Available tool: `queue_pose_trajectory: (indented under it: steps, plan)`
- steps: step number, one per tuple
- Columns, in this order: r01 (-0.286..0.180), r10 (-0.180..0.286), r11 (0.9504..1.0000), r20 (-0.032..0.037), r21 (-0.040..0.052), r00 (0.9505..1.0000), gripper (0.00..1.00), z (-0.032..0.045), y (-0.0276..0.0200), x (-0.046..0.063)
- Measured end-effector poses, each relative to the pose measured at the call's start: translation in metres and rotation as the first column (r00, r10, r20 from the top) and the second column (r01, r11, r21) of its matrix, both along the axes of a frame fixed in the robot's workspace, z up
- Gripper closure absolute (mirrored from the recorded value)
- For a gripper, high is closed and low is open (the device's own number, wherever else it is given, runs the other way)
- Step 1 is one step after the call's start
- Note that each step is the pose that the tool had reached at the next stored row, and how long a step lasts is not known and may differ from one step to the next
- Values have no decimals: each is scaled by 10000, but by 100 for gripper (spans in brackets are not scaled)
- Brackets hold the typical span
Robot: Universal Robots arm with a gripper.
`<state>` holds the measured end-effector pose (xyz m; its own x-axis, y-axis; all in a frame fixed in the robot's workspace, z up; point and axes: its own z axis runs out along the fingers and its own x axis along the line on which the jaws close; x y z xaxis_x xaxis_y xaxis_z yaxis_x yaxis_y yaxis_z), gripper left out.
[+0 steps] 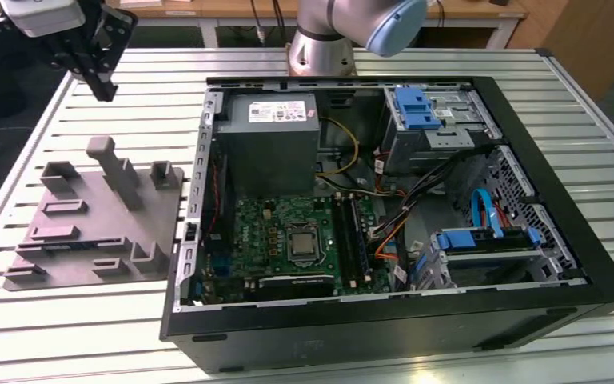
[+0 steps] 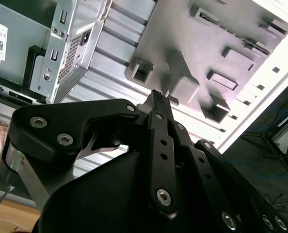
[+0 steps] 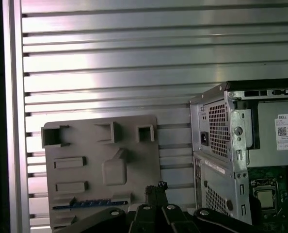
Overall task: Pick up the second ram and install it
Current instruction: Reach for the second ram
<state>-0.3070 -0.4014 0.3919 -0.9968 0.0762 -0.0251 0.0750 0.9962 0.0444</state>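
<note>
Exterior view: gripper (image 1: 102, 90) hung high over the far corner of the slatted table (image 1: 29, 320) at the exterior view's left, its two dark fingers drawn together to a single tip, well apart from everything below. Grey holder block (image 1: 93, 232) lay flat on the table just beside the left wall of the open computer case (image 1: 392, 328), with a narrow strip of table between their edges. The second ram (image 1: 73, 246) sat in a long slot of the holder block, toward the near side, seen as a thin dark-blue line. The case lay on its side with the motherboard (image 1: 275, 232) and the power supply (image 1: 269, 152) exposed. Bare slats ran along the near and left edges of the table. Second wrist view: the gripper (image 2: 156, 97) showed its fingertips meeting in one point, over the edge of the holder block (image 2: 207, 39), by its corner post nearest the case (image 2: 61, 53). The raised posts of the holder block stood beyond the tip, not touching it. First wrist view: the gripper (image 3: 157, 187) had its tips closed against each other, over the holder block's (image 3: 86, 145) edge nearest the case (image 3: 221, 145). The second ram (image 3: 90, 204) lay along its slot as a dark strip with a blue edge, just beside the fingertips in the picture but below them. A wide stretch of table (image 3: 134, 58) lay open beyond the block.
</note>
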Motion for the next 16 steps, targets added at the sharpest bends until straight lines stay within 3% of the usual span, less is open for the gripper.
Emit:
queue_pose_trajectory:
  steps: [16]
  plan:
    - [1, -1, 10000, -1, 0, 10000, 89, -13, -90, -286]
